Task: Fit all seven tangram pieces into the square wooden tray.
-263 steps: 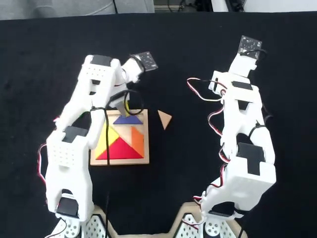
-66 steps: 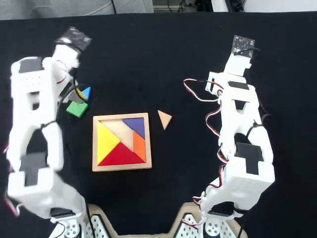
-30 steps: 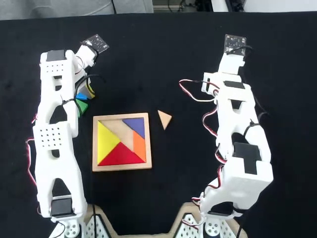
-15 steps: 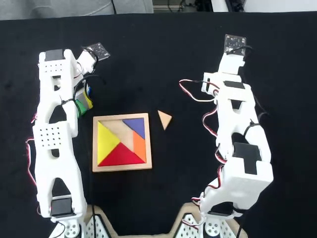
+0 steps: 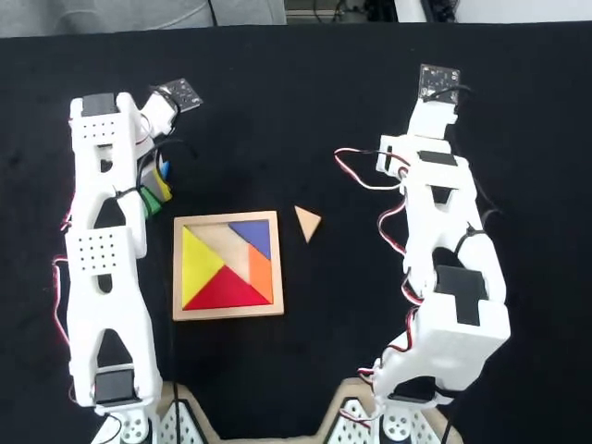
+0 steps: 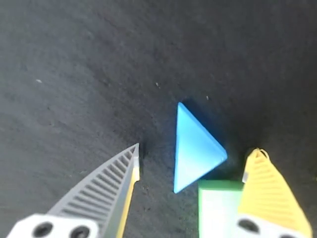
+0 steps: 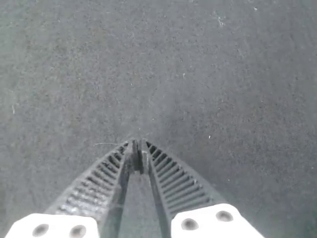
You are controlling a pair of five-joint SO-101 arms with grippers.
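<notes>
The square wooden tray [image 5: 227,216] is sitting mid-frame in the high view, a tan triangle [image 5: 307,222] lying just right of it. Your left gripper [image 6: 196,148] is hovering upper left, jaws spread either side of a blue triangle [image 6: 194,148] beside a green piece [image 6: 217,208]. Your right gripper [image 7: 137,144] is holding its jaws pressed together.

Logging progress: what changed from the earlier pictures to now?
The left gripper left the tray, where it was at the dark blue piece that now lies in the far right corner. It swung out to the left and now hangs open over the light blue triangle, next to the green piece. The tan triangle beside the tray and the shut right gripper barely moved.
</notes>
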